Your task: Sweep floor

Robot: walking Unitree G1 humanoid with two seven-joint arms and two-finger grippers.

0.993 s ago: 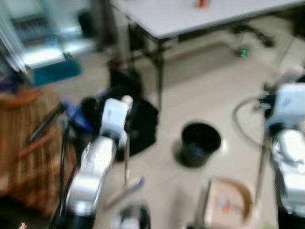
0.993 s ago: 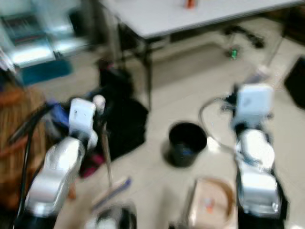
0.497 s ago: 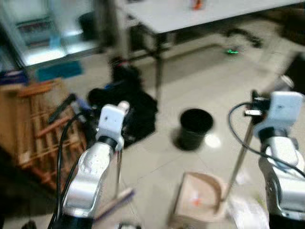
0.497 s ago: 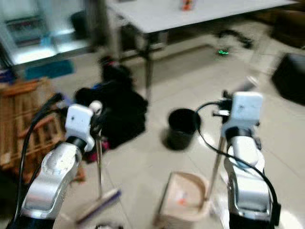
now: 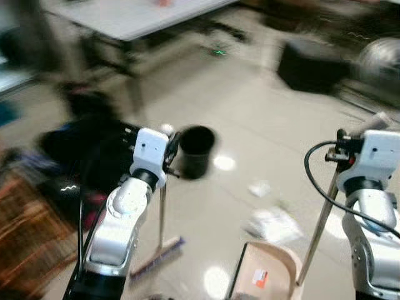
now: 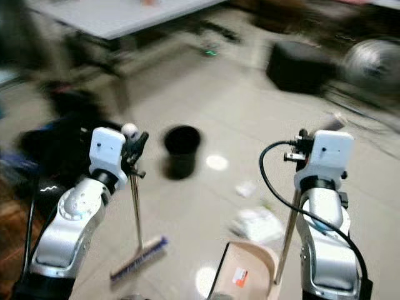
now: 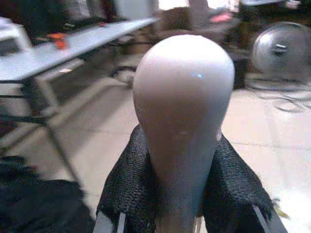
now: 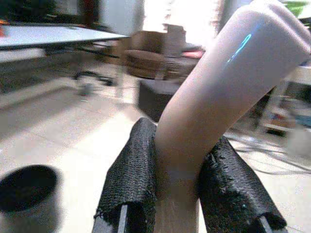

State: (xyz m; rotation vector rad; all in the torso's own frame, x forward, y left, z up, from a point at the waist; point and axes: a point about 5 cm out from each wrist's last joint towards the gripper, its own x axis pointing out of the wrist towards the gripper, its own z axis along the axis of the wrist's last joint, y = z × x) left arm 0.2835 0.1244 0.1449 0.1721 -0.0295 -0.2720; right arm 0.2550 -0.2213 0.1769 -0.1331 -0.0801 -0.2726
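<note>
Both grippers are clamping handles, left gripper (image 6: 132, 145) broom (image 6: 139, 257), right gripper (image 6: 299, 145) dustpan (image 6: 245, 270); I'm risking scattering the paper scraps (image 6: 255, 223)

A cluttered workroom or lab: pale glossy tiled floor (image 5: 262, 119), long white folding table on black legs (image 5: 134, 19), round floor fan (image 7: 281, 48), brown cardboard boxes (image 7: 177, 19).

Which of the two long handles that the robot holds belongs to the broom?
The one in the left gripper: its straight pole runs down to the broom bristles on the floor. The right gripper's pole ends at the beige dustpan.
</note>
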